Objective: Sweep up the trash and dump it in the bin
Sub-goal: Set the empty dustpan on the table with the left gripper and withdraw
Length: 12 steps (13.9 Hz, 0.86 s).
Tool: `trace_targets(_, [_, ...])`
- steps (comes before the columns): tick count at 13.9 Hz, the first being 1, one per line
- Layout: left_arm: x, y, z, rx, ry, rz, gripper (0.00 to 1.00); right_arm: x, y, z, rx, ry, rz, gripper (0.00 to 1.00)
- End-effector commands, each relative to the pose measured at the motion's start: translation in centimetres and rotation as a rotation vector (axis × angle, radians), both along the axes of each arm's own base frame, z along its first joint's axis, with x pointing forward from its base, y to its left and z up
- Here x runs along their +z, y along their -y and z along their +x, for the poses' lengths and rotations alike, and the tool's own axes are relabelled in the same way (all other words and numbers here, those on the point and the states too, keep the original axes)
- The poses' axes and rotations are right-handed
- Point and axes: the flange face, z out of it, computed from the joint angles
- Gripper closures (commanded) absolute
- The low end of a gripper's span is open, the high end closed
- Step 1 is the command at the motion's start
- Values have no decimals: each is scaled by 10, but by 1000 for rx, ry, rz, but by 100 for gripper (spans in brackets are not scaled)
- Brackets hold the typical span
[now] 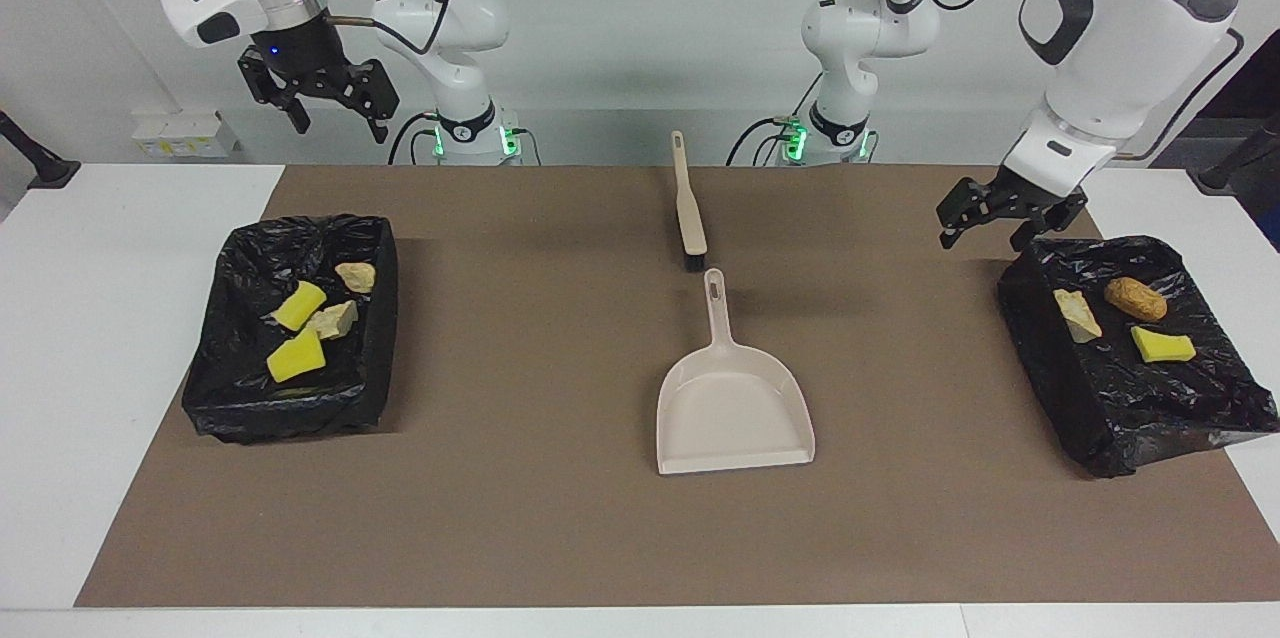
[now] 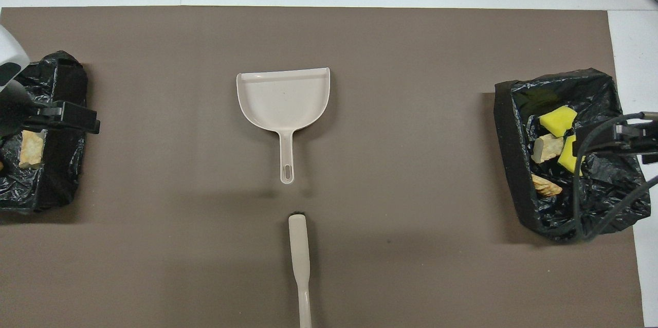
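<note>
White table (image 1: 120, 338) under a brown mat (image 1: 540, 538).
On the mat: dustpan (image 1: 733, 408) mid-table, brush (image 1: 688, 208) just nearer the robots, and a black-lined bin at each end (image 1: 290, 408) (image 1: 1150, 418), both with scraps inside.

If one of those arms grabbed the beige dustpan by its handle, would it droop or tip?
The dustpan looks like rigid moulded plastic, so it probably wouldn't droop. Its thin walls suggest it is light. Its wide scoop sits well away from the slim handle, so it may tilt scoop-down in a loose grip.
</note>
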Motion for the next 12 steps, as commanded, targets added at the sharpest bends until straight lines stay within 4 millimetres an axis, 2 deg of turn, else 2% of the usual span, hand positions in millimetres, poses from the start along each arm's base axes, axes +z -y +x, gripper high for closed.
trace_targets(1, [4,-4,-9,-30,-45,41,0,-1,4,0,18,10,19,0])
trace_targets(3, [18,-6,-6,-67,-58,53,0,-1,4,0,18,10,19,0])
trace_targets(12, [17,-9,-2,-65,-48,37,0,-1,3,-1,19,6,19,0])
